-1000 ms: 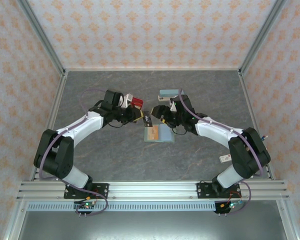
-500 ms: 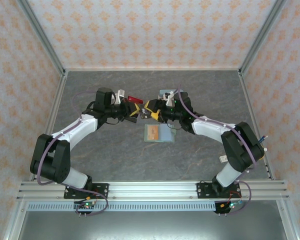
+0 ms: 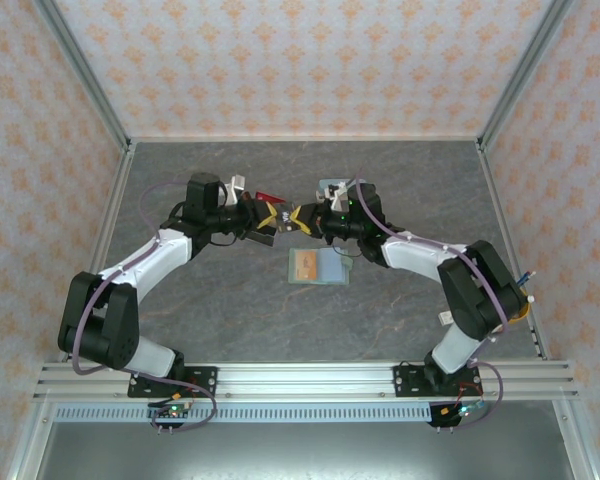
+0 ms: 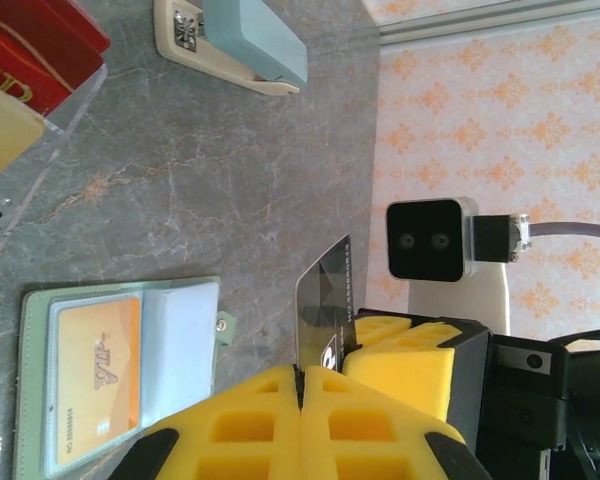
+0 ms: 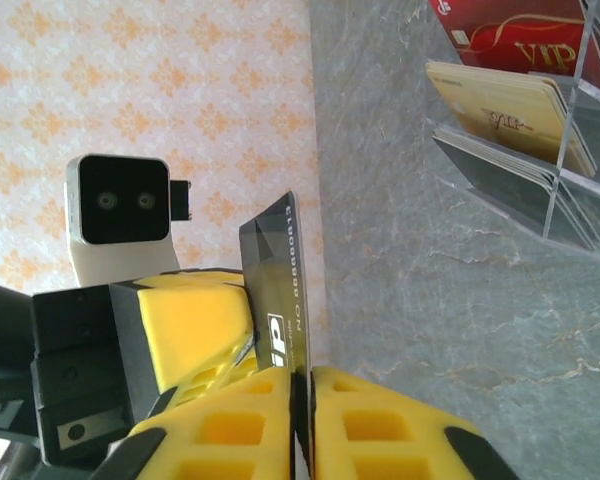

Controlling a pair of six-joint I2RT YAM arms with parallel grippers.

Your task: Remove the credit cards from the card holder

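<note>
The sage-green card holder (image 3: 330, 268) lies open on the table, an orange-yellow card (image 4: 98, 370) in its left panel. Above and behind it my two grippers meet tip to tip. A dark grey credit card (image 4: 325, 305) stands on edge between them. My left gripper (image 4: 301, 372) is shut on one edge of it, and my right gripper (image 5: 302, 372) is shut on the dark grey card (image 5: 278, 285) from the other side. In the top view the left gripper (image 3: 272, 218) and right gripper (image 3: 298, 218) almost touch.
A clear acrylic stand (image 5: 580, 215) behind the left gripper holds a red card (image 5: 510, 35), a tan card (image 5: 500, 110) and a dark one below. A teal and cream stapler lies at the back. A small white tag (image 3: 448, 316) rests near the right edge.
The left gripper has carried the dark grey card up and away from the holder. The right gripper came in open to meet it, and both now pinch the card.
</note>
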